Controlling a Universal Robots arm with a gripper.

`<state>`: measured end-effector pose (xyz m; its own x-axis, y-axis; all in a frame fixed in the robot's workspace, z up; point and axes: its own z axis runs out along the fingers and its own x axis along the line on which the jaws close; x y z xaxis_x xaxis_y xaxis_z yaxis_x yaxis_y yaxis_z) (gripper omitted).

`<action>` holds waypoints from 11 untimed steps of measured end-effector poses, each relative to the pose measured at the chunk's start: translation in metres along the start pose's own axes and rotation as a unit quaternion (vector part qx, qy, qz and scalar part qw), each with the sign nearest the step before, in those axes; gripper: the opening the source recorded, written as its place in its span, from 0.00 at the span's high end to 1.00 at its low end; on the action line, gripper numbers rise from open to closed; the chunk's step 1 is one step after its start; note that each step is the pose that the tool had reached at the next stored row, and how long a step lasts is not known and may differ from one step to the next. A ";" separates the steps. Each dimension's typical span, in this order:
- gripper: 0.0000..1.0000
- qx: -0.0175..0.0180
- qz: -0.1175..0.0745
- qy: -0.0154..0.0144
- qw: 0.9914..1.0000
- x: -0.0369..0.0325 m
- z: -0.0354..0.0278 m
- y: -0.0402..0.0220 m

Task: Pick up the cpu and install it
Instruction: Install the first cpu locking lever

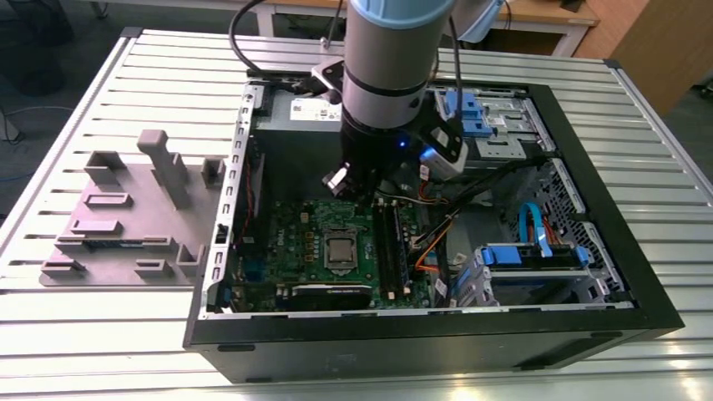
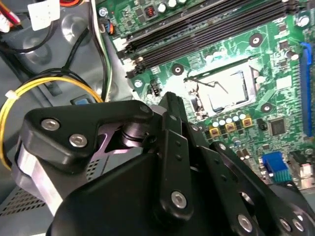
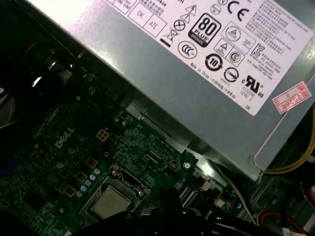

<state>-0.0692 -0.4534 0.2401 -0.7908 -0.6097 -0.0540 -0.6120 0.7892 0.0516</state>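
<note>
The cpu (image 1: 340, 247) (image 3: 108, 203) (image 2: 225, 92) lay seated in the socket (image 1: 340, 227) on the motherboard (image 1: 292, 242). The gripper (image 1: 347, 185) hovered just above the board, between socket and power supply (image 3: 206, 93); whether its jaws were spread could not be determined.

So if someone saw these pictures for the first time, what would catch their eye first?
The big arm plunging into the open computer case, over the green motherboard. Next, the silver cpu lying in its socket mid-board, and the grey fixture block on the table at the exterior view's left.
</note>
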 end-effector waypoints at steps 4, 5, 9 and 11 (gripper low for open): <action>0.89 0.000 -0.002 0.001 1.000 0.0038 -0.0005 -0.0049; 0.89 0.000 -0.002 0.001 1.000 0.0051 -0.0006 -0.0066; 0.89 0.000 -0.002 0.001 1.000 0.0121 -0.0012 -0.0156; 0.89 0.000 -0.002 0.001 1.000 0.0164 -0.0012 -0.0212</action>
<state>-0.0692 -0.4803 0.2393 -0.7879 -0.6135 -0.0532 -0.6157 0.7864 0.0504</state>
